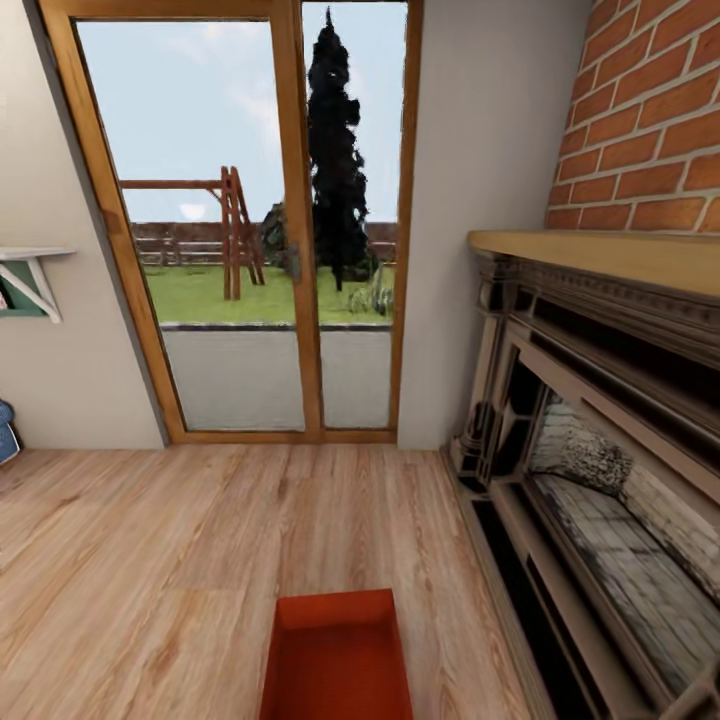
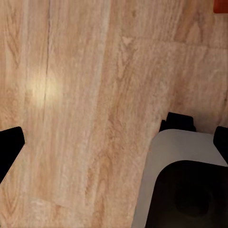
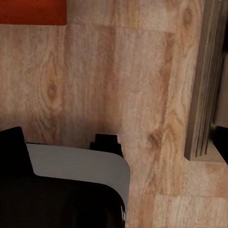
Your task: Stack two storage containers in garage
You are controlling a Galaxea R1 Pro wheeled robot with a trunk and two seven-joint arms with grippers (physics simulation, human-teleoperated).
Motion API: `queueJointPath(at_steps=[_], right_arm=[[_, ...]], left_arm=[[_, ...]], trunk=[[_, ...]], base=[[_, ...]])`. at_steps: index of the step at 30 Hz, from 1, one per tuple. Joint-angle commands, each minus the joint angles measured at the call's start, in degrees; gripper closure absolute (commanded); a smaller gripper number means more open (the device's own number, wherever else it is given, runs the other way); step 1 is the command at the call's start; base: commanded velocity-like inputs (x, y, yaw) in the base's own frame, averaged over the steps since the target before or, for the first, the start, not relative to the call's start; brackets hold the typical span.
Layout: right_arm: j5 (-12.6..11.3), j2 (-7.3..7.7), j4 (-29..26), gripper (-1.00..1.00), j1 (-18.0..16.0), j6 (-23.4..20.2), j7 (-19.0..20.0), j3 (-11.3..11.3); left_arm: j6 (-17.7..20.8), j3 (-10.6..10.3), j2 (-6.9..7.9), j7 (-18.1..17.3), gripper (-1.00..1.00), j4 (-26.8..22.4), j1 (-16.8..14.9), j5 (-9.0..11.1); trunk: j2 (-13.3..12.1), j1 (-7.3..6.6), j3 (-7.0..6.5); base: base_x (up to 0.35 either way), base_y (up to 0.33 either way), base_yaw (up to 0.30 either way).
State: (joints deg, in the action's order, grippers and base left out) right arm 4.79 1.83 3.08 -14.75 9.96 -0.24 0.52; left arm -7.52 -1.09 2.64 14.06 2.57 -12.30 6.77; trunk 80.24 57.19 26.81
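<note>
One orange-red lidless storage container sits on the light wood-plank floor of the living room, at the bottom middle of the head view, just in front of me. A corner of it shows in the left wrist view and an edge in the right wrist view. The second container is out of view. My left gripper hangs open over bare planks, its dark fingertips far apart. My right gripper is also open above the floor, holding nothing.
Glass garden doors stand straight ahead. The ornate fireplace under the red-brick chimney runs along the right. A small wall shelf and a blue object sit at the left edge. My white and black base shows below the grippers.
</note>
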Motion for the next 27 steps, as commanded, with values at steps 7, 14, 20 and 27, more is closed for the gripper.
queueJointPath(at_steps=[7, 14, 20, 27], right_arm=[[0.48, 0.02, 0.26, -1.0, -0.11, 0.41, -0.03, 0.01], [0.48, 0.02, 0.26, -1.0, -0.11, 0.41, -0.03, 0.01], [0.48, 0.02, 0.26, -1.0, -0.11, 0.41, -0.02, 0.01], [0.48, 0.02, 0.26, -1.0, -0.11, 0.41, -0.03, 0.01]], left_arm=[[-0.48, -0.12, 0.0, -0.08, -1.0, 0.24, -0.1, 0.61], [-0.48, -0.14, 0.0, -0.08, -1.0, 0.24, -0.1, 0.61], [-0.48, -0.14, 0.0, -0.08, -1.0, 0.24, -0.1, 0.59], [-0.48, -0.14, 0.0, -0.08, -1.0, 0.24, -0.1, 0.54]], trunk=[[0.04, 0.0, 0.06], [0.04, 0.0, 0.06], [0.04, 0.0, 0.06], [0.04, 0.0, 0.06]], base=[[0.021, 0.333, 0.0], [0.187, 0.121, 0.0], [0.287, 0.009, 0.0], [0.314, -0.053, 0.0]])
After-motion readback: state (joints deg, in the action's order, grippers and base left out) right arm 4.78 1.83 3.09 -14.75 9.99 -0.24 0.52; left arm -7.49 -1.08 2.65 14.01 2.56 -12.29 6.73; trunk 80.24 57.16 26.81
